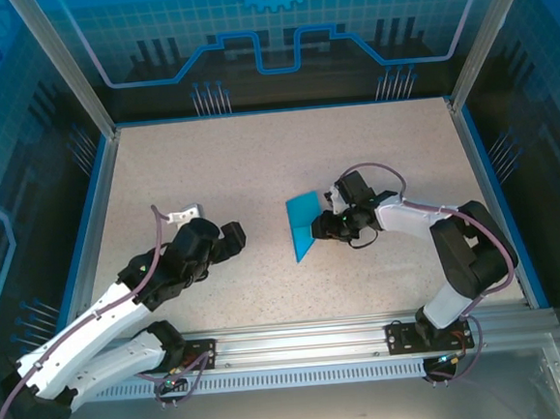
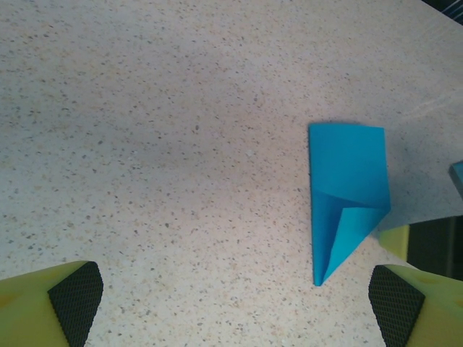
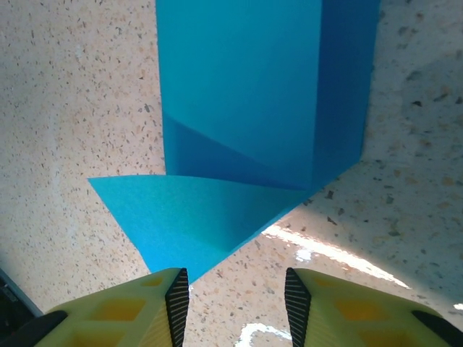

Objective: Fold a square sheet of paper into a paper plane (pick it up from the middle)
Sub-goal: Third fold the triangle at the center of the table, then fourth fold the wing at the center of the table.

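The square sheet of paper lies on the table's middle, bright blue and folded into a narrow strip that tapers to a point at its near end. The left wrist view has it ahead and to the right. My right gripper sits just to its right, low over the table. Its jaws are open with only bare table between the pads. A triangular flap of the paper curls up toward its left finger. My left gripper is to the left of the paper, wide open and holding nothing.
The speckled table is bounded by a blue raised rim on the left, far and right sides. An aluminium rail carrying the arm bases runs along the near edge. A small white part sits by the left arm's wrist cable.
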Robot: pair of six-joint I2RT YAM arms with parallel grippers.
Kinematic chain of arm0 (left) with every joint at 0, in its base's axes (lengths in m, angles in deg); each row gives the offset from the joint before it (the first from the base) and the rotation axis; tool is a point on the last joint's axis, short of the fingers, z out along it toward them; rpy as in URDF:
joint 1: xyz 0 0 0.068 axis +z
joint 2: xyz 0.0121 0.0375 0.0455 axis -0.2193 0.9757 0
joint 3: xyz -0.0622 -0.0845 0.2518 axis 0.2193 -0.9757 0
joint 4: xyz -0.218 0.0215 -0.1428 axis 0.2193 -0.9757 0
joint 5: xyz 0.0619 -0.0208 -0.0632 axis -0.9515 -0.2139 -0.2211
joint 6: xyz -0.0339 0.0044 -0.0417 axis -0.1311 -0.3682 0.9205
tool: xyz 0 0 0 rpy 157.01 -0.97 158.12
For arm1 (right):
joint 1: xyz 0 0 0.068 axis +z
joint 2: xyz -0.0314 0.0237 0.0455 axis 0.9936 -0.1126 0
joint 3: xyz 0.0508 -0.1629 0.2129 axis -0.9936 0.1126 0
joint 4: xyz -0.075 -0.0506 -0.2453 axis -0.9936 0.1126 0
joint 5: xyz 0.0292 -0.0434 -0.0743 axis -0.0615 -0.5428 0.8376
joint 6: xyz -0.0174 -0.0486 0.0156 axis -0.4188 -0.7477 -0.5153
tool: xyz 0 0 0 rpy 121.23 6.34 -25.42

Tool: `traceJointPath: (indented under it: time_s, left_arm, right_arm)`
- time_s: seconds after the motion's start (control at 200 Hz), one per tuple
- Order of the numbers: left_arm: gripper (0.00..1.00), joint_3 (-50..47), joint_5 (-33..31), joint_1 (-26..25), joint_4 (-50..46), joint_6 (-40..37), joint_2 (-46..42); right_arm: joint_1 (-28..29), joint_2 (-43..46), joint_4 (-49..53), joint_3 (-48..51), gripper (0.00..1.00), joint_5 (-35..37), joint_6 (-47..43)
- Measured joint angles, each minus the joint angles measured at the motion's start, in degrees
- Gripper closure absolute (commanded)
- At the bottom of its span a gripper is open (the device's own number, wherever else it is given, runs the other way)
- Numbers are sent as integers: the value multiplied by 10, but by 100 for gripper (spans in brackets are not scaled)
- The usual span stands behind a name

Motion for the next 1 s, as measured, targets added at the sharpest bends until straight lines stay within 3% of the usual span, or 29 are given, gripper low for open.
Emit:
traceJointPath:
  time_s: [0.22, 0.555, 0.78, 1.0]
  left_arm:
    - [1, 10, 9, 0, 11, -26, -38]
    - [2, 90, -12, 2, 17, -33, 63]
    - [2, 188, 19, 67, 3, -29, 151]
    - [1, 185, 74, 90, 14, -17, 162]
  right_arm:
    - [12, -2, 10, -28, 60, 20, -9]
    - [14, 23, 1, 39, 60, 94, 26]
    - [36, 28, -5, 53, 60, 122, 57]
    - [47, 21, -7, 36, 60, 133, 64]
